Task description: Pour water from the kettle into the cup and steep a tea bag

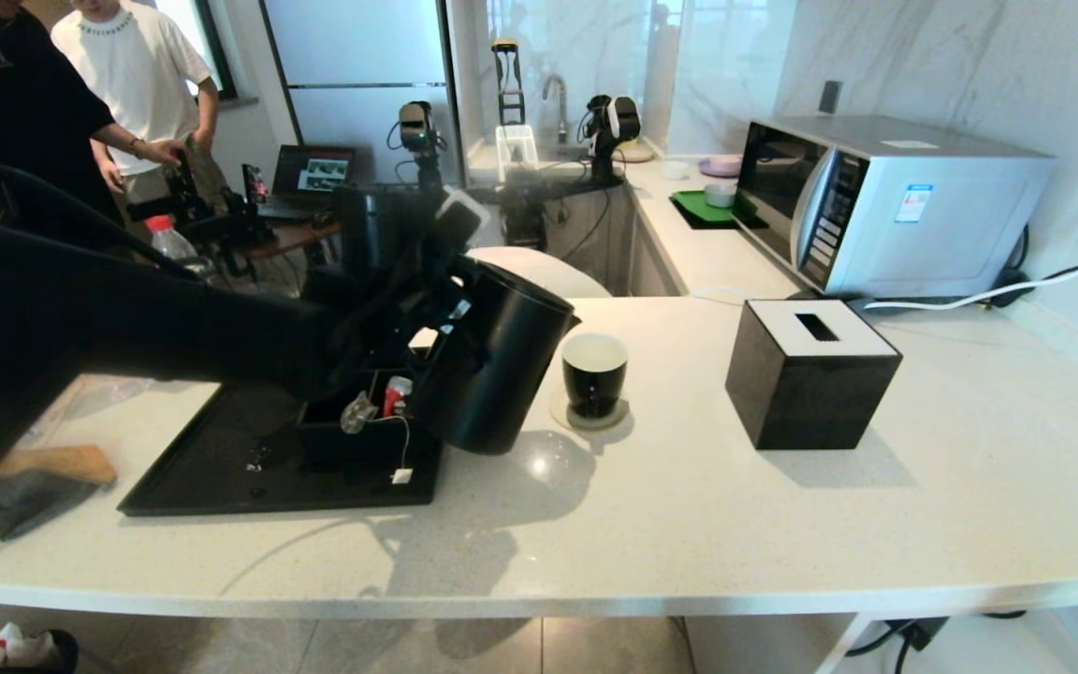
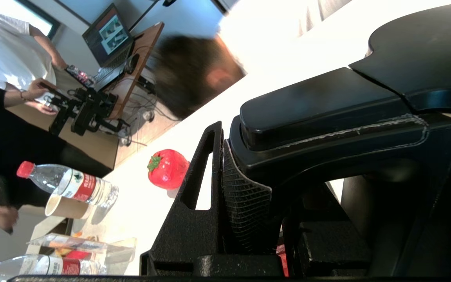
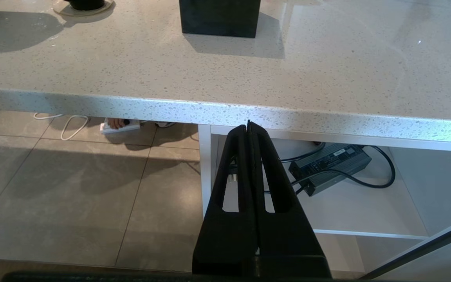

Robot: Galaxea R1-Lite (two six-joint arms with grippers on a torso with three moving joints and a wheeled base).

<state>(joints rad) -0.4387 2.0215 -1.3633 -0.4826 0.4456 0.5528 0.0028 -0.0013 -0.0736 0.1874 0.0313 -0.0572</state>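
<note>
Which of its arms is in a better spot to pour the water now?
The left gripper: it grips the tilted kettle by its handle beside the cup. The right gripper hangs shut in front of the counter's edge.

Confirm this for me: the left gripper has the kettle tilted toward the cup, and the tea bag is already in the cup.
One part is wrong. In the head view the tea bag is not in the cup; it lies on the black tray, its string and tag trailing toward the front edge. The rest stands: the left gripper holds the kettle tilted toward the cup.
</note>
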